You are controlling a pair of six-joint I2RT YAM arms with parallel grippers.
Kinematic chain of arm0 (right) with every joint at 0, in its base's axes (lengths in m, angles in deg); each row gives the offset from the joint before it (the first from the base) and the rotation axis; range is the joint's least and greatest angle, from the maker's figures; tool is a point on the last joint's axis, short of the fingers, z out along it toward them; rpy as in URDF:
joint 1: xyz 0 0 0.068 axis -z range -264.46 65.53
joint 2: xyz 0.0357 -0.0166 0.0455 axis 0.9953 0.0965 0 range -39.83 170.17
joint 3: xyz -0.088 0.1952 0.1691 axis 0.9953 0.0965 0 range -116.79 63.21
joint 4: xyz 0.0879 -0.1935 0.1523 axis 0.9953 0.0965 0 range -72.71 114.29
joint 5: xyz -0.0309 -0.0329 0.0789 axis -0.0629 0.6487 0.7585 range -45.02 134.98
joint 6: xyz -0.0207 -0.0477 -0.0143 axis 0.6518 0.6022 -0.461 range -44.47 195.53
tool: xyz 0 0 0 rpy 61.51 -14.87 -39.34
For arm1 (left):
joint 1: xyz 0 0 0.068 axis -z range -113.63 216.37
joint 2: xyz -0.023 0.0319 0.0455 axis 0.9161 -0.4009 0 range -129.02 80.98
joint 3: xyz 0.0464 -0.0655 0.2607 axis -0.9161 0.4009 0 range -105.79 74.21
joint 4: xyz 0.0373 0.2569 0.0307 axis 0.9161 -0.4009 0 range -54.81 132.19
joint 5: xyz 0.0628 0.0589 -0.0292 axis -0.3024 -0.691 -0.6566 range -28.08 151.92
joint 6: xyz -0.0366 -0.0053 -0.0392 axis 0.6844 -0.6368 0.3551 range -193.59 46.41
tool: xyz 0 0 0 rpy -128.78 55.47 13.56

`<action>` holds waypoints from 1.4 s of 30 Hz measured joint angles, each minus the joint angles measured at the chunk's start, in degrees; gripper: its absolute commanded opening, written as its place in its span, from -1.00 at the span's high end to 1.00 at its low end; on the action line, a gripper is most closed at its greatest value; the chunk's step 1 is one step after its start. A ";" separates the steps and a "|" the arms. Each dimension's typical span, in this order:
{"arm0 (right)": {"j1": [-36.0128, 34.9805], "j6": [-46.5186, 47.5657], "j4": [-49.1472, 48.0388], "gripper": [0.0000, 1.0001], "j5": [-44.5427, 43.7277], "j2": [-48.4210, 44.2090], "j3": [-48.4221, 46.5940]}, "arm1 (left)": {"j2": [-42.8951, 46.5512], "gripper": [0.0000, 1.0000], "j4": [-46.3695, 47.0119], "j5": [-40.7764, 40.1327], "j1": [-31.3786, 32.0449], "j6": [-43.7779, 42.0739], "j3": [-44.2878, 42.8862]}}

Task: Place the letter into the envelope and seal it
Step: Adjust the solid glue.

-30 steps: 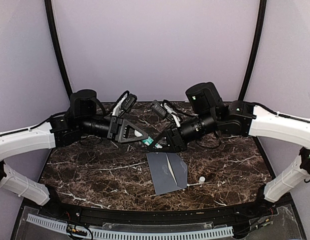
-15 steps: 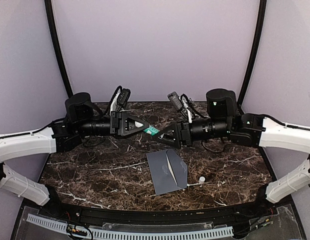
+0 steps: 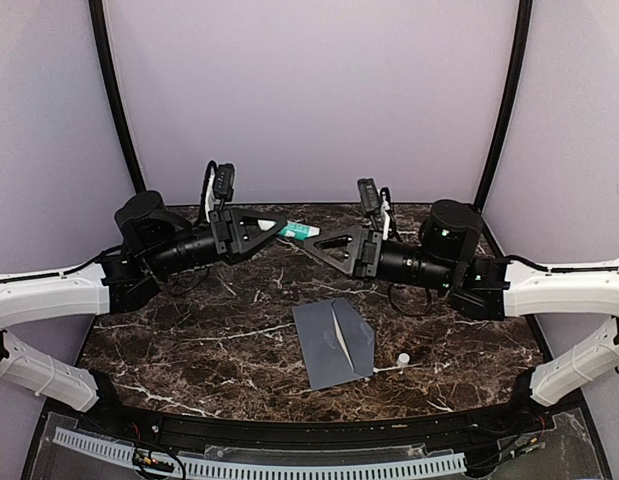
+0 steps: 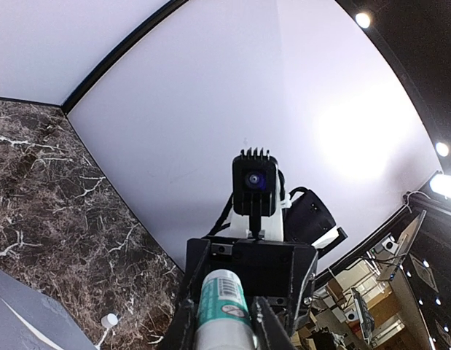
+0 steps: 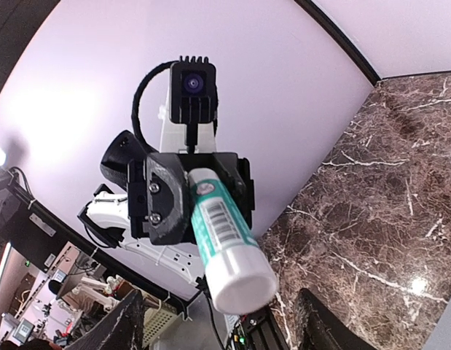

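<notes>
The grey envelope (image 3: 334,345) lies flat on the marble table, front centre, with a pale crease across it; its corner also shows in the left wrist view (image 4: 14,321). The letter is hidden from every view. My left gripper (image 3: 276,228) is raised above the back of the table and shut on a teal-and-white glue stick (image 3: 301,231) (image 4: 224,306). The stick's white end (image 5: 240,281) points at my right gripper (image 3: 311,243), which faces it a short way off with its jaws open and nothing in them.
A small white cap-like piece (image 3: 402,358) (image 4: 108,319) rests on the table just right of the envelope. The dark marble top (image 3: 189,330) is ringed by lilac walls. Both arms reach in from the sides, high above the table.
Both grippers have risen a little and drawn apart. The right gripper opened and let go of the glue stick, which stays in the left gripper.
</notes>
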 measured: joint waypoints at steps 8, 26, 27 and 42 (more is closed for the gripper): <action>0.02 -2.73 -2.71 0.00 0.76 4.52 -3.76 | 0.13 1.00 2.01 -0.59 0.00 1.09 1.29; 0.00 -4.31 -4.72 0.32 3.54 8.04 -6.69 | 0.72 1.00 4.24 0.46 0.00 2.78 2.36; 0.02 -4.28 -4.72 0.33 3.74 8.20 -6.97 | 0.72 1.00 4.35 0.52 0.00 2.80 2.36; 0.02 -4.26 -4.79 0.41 4.44 9.25 -7.93 | 0.72 1.00 4.66 1.25 0.42 3.23 2.67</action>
